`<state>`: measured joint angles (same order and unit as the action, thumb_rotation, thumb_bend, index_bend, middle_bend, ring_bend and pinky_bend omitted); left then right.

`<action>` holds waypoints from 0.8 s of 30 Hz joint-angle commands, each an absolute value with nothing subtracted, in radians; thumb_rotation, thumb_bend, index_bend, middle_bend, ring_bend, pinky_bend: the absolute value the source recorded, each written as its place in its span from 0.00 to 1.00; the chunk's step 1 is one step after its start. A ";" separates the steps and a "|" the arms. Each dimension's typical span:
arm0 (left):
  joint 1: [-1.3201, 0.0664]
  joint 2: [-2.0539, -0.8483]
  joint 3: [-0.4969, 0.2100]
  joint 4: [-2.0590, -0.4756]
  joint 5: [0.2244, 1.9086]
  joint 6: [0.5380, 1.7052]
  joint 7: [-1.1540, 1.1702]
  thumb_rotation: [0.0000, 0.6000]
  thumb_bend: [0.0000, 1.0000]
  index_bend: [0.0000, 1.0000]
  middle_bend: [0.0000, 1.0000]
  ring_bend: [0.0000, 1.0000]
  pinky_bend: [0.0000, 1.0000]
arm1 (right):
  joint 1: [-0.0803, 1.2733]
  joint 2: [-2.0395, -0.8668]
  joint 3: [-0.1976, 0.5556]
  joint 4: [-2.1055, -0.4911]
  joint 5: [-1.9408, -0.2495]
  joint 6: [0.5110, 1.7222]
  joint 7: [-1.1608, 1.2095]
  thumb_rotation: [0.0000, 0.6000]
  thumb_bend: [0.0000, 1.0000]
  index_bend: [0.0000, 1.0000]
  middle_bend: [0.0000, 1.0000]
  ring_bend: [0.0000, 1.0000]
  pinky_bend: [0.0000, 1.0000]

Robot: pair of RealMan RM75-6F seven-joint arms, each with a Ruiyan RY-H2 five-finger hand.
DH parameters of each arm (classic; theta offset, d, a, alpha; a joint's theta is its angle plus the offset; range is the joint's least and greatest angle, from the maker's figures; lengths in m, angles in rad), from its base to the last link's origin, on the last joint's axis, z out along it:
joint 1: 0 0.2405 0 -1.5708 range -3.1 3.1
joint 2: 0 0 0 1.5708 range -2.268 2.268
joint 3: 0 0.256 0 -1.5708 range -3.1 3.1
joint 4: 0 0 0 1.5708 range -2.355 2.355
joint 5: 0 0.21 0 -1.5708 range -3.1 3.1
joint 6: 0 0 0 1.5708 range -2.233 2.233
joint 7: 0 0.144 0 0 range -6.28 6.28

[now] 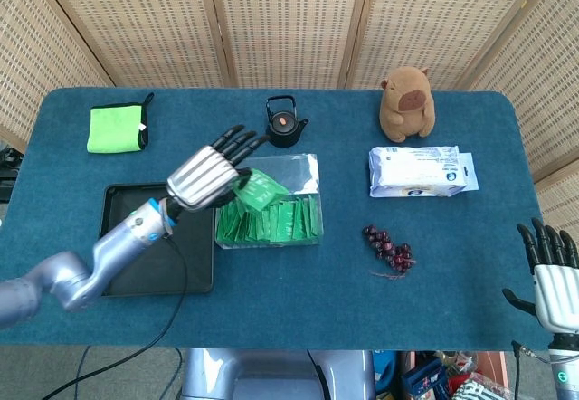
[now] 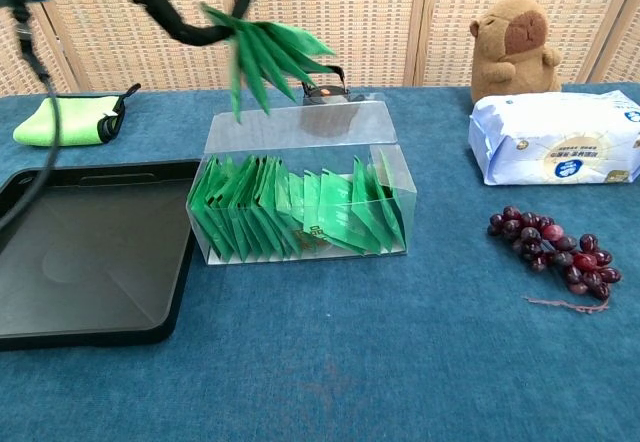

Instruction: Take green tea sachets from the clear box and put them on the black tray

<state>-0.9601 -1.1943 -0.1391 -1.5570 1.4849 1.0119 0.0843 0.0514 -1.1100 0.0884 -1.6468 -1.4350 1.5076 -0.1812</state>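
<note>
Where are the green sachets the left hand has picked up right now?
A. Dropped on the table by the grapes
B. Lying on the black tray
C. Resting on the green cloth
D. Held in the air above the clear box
D. The left hand grips a fanned bunch of sachets in mid-air over the box; nothing lies on the tray.
</note>
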 commanded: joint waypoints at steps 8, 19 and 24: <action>-0.774 -1.070 -0.036 -1.548 1.528 1.132 -0.030 1.00 0.50 0.68 0.00 0.00 0.00 | 0.052 -1.116 0.077 -1.655 -1.451 1.504 -0.198 1.00 0.00 0.00 0.00 0.00 0.00; -0.661 -1.106 0.047 -1.413 1.546 1.134 -0.142 1.00 0.50 0.46 0.00 0.00 0.00 | 0.057 -1.120 0.074 -1.661 -1.452 1.493 -0.214 1.00 0.00 0.00 0.00 0.00 0.00; -0.649 -1.073 0.047 -1.474 1.488 1.071 -0.109 1.00 0.29 0.00 0.00 0.00 0.00 | 0.057 -1.119 0.075 -1.662 -1.448 1.491 -0.214 1.00 0.00 0.00 0.00 0.00 0.00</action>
<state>-0.6573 -1.0883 0.0489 -1.4442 1.5133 1.0825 -0.1229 0.0574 -1.1195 0.0748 -1.6621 -1.4484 1.4908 -0.2144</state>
